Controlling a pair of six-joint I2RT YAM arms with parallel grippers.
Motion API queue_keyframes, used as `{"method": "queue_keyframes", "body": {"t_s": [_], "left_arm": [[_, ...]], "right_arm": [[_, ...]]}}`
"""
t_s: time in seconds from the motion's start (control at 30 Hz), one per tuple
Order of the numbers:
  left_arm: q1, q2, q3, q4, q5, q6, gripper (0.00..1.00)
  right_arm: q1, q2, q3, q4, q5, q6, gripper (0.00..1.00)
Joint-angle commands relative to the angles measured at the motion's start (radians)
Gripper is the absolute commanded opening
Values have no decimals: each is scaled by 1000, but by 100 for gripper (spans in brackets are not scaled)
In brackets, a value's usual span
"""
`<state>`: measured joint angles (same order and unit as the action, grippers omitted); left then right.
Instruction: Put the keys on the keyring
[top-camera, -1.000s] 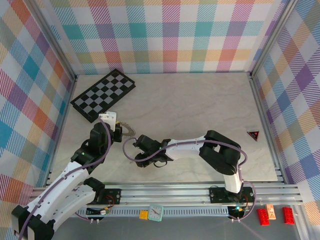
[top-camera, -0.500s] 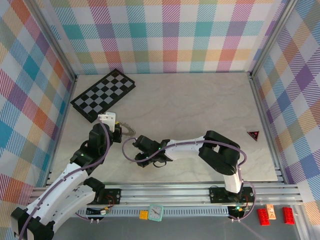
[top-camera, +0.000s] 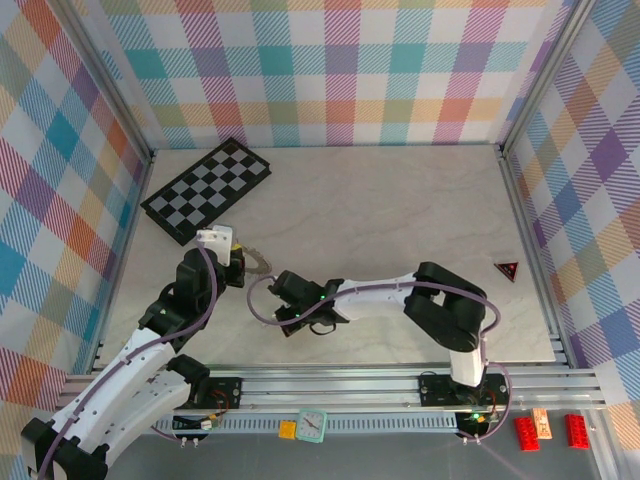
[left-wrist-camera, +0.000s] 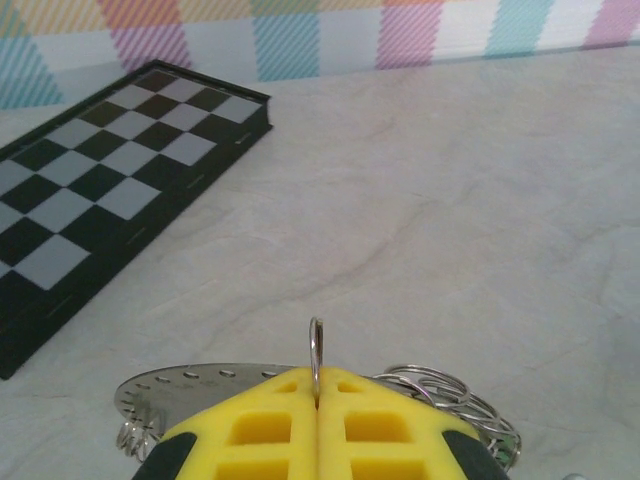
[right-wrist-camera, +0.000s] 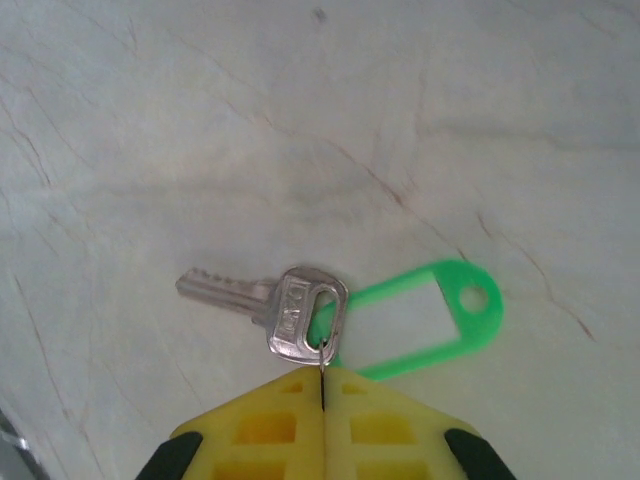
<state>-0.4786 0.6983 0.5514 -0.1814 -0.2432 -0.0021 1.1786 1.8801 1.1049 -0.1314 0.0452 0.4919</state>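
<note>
Two pinches, both jaw pairs pressed together: left gripper (left-wrist-camera: 316, 388) on thin loop of keyring (left-wrist-camera: 316, 345); right gripper (right-wrist-camera: 322, 388) on wire loop through key, green tag (right-wrist-camera: 420, 318) at 3 o'clock. Risk: shallow edge grip, so key may swivel or slip on lift.

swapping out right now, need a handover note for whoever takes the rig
left hand: shut on a thin loop of the keyring, near the chessboard.
right hand: shut on the wire loop through the key; key and green tag lie flat on the table.
done: both grips made.
left to do: carry the key to the keyring and thread it on; they are apart now.
</note>
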Motion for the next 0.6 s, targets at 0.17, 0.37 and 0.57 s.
{"method": "queue_keyframes", "body": {"t_s": [0.17,0.37,0.57], "left_arm": [[10,22,28,88,287,84,0],[8,79,48,183,493,90,0],[6,147,70,218,621,128,0]], "right_arm": [[9,-202,-171,-174,27,0,0],[3,-309,-242,-260,33,4,0],[-13,-369,-291,-312,18,3,0]]}}
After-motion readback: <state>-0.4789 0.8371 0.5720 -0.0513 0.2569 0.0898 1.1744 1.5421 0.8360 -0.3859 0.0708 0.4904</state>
